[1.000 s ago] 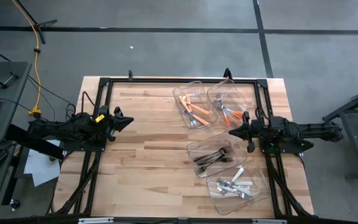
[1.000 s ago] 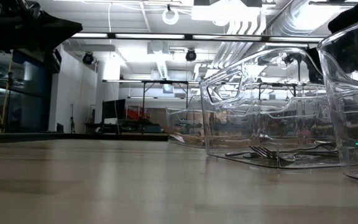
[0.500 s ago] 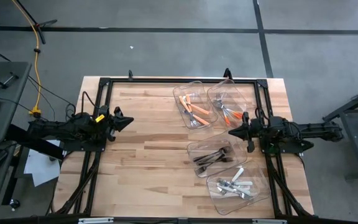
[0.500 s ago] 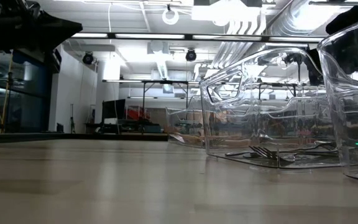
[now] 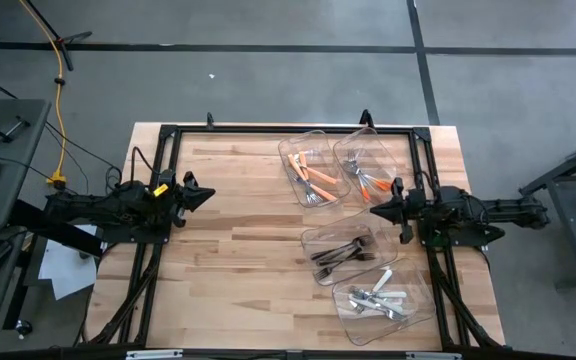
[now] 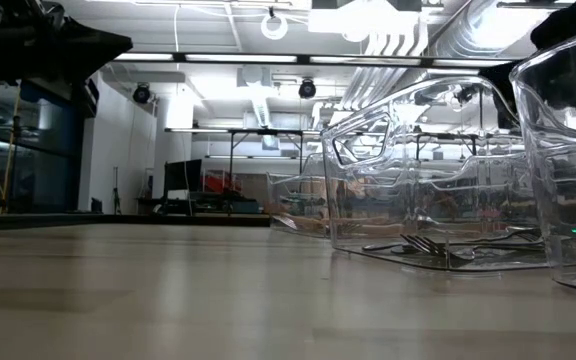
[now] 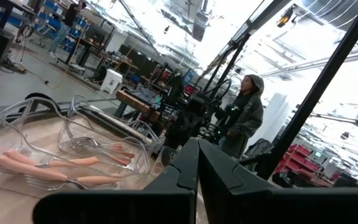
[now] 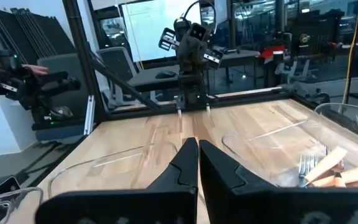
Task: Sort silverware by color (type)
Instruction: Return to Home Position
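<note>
All the silverware lies in four clear bins (image 5: 416,290) on the desk's (image 5: 238,250) right half: orange pieces (image 5: 313,178) in the upper two in the high view, dark ones (image 5: 340,253) in the middle bin, white ones (image 5: 378,298) in the lowest. The left claw (image 5: 208,195) hovers pinched together and empty over bare wood. The right claw (image 5: 372,211), likewise closed and empty, hangs between the upper and lower bins

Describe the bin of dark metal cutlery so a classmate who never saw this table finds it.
Look at the right-arm side of the wooden table. This clear bin lies between the two bins of orange handles and the bin of white handles. Only its cutlery is all dark metal.
</note>
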Action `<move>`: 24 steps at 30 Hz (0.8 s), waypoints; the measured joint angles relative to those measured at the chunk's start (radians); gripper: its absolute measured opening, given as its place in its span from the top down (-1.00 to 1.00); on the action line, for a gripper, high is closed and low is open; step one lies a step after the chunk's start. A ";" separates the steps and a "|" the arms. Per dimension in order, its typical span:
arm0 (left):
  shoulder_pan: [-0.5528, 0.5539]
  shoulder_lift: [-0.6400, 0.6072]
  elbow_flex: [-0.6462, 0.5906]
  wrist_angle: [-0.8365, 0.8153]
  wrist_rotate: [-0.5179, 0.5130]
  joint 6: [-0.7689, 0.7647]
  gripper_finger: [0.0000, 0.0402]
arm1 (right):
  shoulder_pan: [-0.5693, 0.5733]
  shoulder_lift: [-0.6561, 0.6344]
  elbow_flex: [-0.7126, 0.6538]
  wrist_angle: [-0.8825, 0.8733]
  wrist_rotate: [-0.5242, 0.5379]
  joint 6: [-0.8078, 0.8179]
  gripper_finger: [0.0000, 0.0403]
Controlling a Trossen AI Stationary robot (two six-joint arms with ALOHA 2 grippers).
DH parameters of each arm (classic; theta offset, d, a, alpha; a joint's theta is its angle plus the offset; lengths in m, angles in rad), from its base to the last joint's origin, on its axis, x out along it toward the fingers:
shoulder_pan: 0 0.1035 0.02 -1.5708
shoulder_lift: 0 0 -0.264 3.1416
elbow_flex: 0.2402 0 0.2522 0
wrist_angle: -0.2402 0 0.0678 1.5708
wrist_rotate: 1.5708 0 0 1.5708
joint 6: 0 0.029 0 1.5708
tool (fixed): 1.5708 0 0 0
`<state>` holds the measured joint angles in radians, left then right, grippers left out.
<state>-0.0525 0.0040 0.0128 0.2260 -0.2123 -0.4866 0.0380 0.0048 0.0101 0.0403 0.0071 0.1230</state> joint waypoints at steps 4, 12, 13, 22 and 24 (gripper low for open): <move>0.000 0.000 0.000 0.001 0.000 0.000 1.00 | 0.000 0.000 0.000 -0.011 -0.001 0.000 1.00; -0.002 0.000 0.000 -0.039 -0.002 0.000 1.00 | 0.000 0.002 0.000 -0.025 -0.001 0.000 1.00; -0.002 0.000 0.000 -0.037 -0.002 0.000 1.00 | 0.000 0.002 0.000 -0.026 -0.002 0.000 1.00; -0.006 0.000 0.000 -0.044 -0.004 0.000 1.00 | 0.000 0.002 0.000 -0.027 -0.003 0.000 1.00; -0.023 0.000 0.000 -0.051 -0.004 0.016 1.00 | 0.000 0.002 0.000 -0.027 -0.003 0.000 1.00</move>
<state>-0.0751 0.0036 0.0128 0.1747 -0.2168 -0.4707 0.0380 0.0063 0.0101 0.0132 0.0036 0.1230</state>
